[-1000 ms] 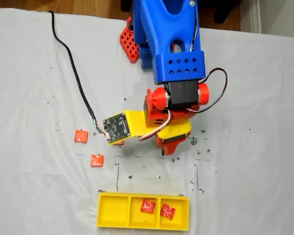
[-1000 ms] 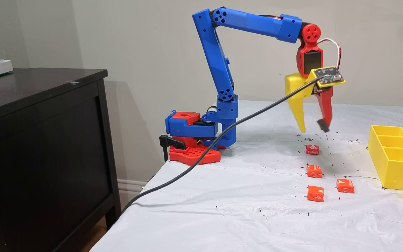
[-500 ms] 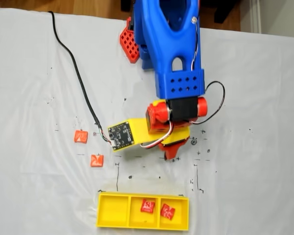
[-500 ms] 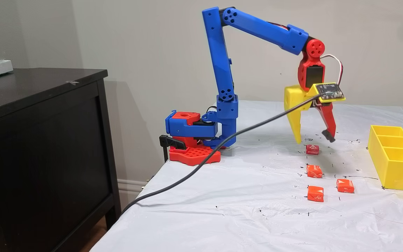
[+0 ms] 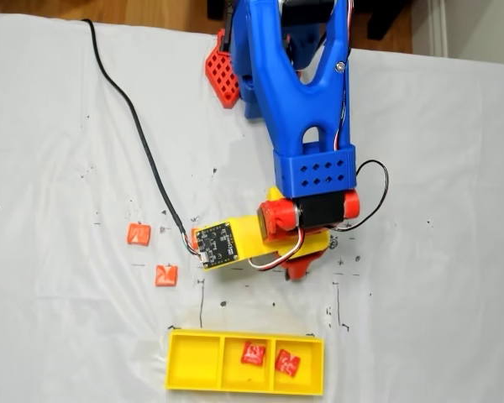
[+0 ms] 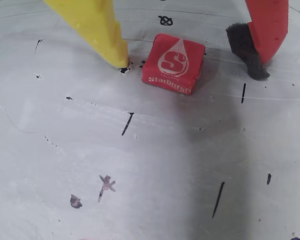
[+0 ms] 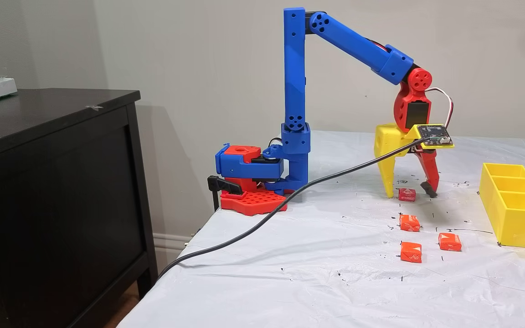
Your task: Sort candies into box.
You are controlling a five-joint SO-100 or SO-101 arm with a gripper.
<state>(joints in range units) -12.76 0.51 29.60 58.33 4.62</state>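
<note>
In the wrist view a red Starburst candy (image 6: 173,63) lies flat on the white-covered desk (image 6: 155,165), logo side up, between the yellow finger (image 6: 97,27) and the red finger (image 6: 267,27) with its dark foam pad (image 6: 245,50). The gripper (image 6: 190,70) stands wide open and holds nothing: the yellow tip rests on the cloth just beside the candy's left edge, and the padded tip is a little apart from its right edge. From the side fixed view the gripper (image 7: 410,193) straddles that candy (image 7: 407,194) with both tips down at the desk surface. The sweet looks light, small and somewhat soft under a slick waxed wrapper — it should squash slightly instead of cracking, but it could skid on the cloth or tip up if pushed from one side only. The best hold is across its two opposite flat side faces, low down, so the foam pad supplies the friction. Three orange candies (image 7: 409,222) lie nearer the front edge of the desk, well apart from the fingers. The yellow box (image 5: 191,363) sits near the bottom edge of the desk in the top fixed view, with two red candies (image 5: 253,353) already in it — one in the middle compartment and one in the right compartment, the left compartment bare.
</note>
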